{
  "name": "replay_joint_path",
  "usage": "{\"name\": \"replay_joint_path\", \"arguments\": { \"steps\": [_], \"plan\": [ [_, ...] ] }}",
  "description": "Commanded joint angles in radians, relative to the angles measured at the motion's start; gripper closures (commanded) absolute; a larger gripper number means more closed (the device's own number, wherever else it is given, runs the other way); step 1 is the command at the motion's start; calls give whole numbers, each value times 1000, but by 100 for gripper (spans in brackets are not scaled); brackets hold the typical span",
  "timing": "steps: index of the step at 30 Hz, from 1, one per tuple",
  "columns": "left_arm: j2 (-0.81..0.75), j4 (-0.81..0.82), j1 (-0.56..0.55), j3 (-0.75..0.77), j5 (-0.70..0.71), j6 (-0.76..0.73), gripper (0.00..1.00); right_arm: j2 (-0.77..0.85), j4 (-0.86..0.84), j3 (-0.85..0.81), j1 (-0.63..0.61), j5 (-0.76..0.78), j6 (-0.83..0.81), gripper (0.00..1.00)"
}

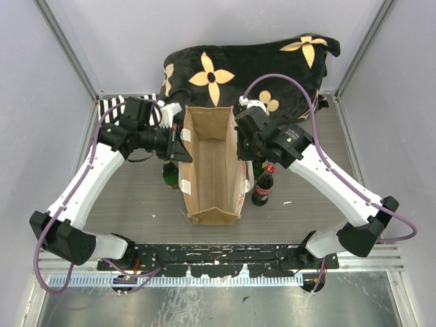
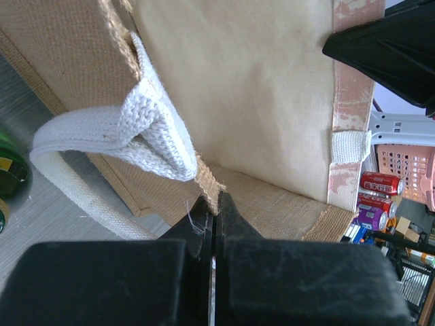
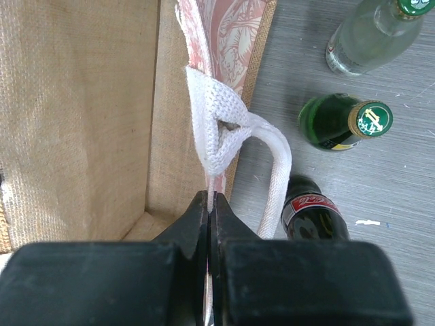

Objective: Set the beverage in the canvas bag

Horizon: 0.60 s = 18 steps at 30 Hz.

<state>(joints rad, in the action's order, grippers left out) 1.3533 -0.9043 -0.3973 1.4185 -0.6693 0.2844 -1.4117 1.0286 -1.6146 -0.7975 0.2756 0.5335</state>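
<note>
The tan canvas bag [image 1: 212, 215] stands open mid-table between my arms. My left gripper [image 1: 184, 147] is shut on its left rim [image 2: 212, 185], beside a cream handle [image 2: 102, 139]. My right gripper [image 1: 240, 146] is shut on the right rim [image 3: 211, 178], beside the other handle [image 3: 275, 159]. Right of the bag stand a cola bottle [image 1: 263, 185] [image 3: 312, 214], a green bottle [image 3: 343, 122] and a clear bottle [image 3: 370, 37]. Another green bottle [image 1: 169, 174] [image 2: 10, 173] stands left of the bag. The bag's inside looks empty.
A black flowered cushion [image 1: 245, 68] lies behind the bag against the back wall. A black-and-white striped cloth [image 1: 112, 109] lies at the back left. Pale walls close in the table on the left, right and back.
</note>
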Motion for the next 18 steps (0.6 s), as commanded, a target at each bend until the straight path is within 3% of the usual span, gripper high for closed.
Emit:
{"name": "replay_joint_path", "arguments": {
  "steps": [1,6,8,13,18],
  "plan": [
    [1,46,-2,-23,-28,-14,100,47,-13,10,-4,36,26,99],
    [0,74,-2,-63,-22,-17,100,69,-65,102,10,39,44,99],
    [3,76,-2,-73,-13,-17,96,75,-85,128,16,42,51,87],
    [2,99,-2,-75,19,-19,49,75,-103,131,17,72,51,56],
    [-10,134,-2,-52,79,-4,23,97,-140,122,17,105,41,43]
  ]
}}
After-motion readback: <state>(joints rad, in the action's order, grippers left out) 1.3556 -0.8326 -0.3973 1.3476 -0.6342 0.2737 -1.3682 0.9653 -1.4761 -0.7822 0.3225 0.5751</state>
